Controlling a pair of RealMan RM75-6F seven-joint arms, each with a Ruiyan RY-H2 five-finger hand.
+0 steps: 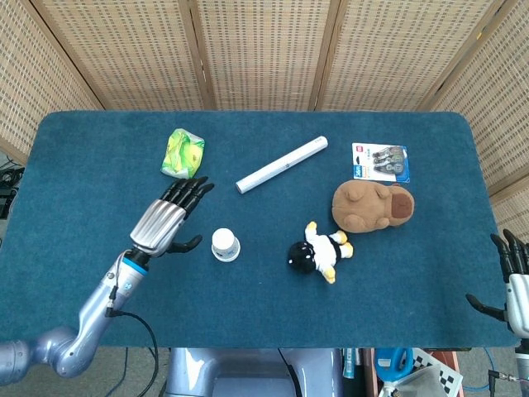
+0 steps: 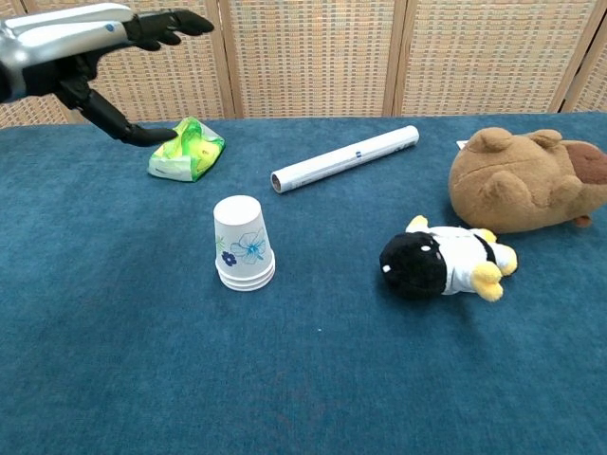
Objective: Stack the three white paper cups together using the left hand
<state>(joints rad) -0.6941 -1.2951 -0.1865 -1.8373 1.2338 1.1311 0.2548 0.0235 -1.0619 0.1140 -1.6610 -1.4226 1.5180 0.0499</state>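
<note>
Now paper cups (image 2: 244, 244) nested upside down, frame centre-left on worktop (image 1: 99, 165). Left hand (image 1: 165, 219) raised beside stack, fingers (image 1: 188, 192) apart. Right hand (image 1: 514, 285) lower right, seemingly spread, empty.

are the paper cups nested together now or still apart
Nested. The paper cups stand as one upside-down stack, rims layered at the base, and the left hand is open beside it.

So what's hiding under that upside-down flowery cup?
Below the top cup the chest view shows stacked rims of other cups nested inside it. Their bodies are covered, so only the rim edges show. Whether anything else sits inside cannot be seen.
</note>
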